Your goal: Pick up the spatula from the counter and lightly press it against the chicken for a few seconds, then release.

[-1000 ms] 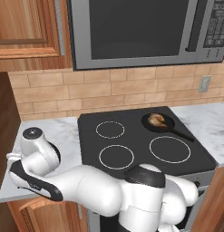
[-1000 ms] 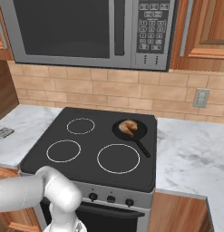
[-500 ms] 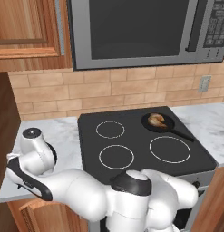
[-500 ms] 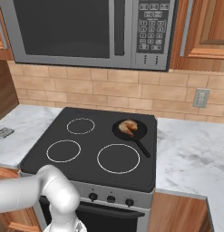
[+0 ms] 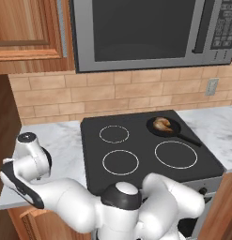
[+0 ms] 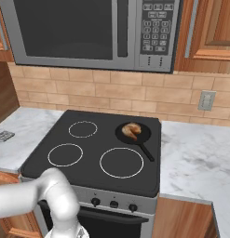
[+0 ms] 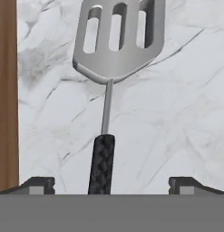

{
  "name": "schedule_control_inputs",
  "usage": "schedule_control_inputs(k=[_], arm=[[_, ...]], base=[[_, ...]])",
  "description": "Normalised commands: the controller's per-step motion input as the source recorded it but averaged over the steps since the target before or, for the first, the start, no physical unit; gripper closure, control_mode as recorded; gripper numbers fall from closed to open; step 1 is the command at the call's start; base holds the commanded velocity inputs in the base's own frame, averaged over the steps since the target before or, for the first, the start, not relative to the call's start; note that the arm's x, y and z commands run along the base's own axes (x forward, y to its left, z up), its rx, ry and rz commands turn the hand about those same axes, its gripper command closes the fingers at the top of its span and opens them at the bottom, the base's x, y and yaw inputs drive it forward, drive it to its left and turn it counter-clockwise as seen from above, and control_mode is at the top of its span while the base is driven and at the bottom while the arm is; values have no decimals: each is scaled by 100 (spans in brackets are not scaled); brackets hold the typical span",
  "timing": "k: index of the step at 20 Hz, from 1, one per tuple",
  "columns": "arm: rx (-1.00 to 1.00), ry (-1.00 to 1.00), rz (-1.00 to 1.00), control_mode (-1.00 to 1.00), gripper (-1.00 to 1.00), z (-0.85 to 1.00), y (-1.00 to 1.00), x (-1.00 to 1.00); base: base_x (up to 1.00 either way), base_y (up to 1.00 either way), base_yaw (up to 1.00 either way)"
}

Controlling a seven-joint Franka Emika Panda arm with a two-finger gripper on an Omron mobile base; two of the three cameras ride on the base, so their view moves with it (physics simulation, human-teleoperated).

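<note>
Squarely between the open fingers [image 7: 39, 184]: the spatula's [image 7: 111, 68] black handle, not yet gripped.

Seen from the hand, the spatula lies flat on the marble tabletop [image 7: 177, 113]. Its long axis runs straight away from the fingers, with the slotted blade at the far end and the handle end nearest. The two tips stand wide apart on either side of the handle, touching nothing, so a straight descent and squeeze should catch it. A brown wooden edge [image 7: 4, 90] runs close along one side. The chicken [image 5: 162, 124] sits in a small dark pan [image 5: 179, 133] on the stove's back right burner, well apart from the arm's hand over the left tabletop; nothing stands between them.
</note>
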Motion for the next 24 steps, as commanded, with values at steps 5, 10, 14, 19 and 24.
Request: schedule_control_inputs(k=[5, 10, 14, 19, 24], arm=[[-2, 3, 0, -100, -100, -19, 16, 17], [-2, 4, 0, -100, -100, -20, 17, 19], [-3, 4, -1, -100, 100, -22, 19, 13], [-3, 2, 0, -100, 100, -19, 10, 4], [-2, 0, 0, -100, 100, -7, -13, -1]], base=[[0, 0, 0], [0, 0, 0], [0, 0, 0], [0, 0, 0], [0, 0, 0]])
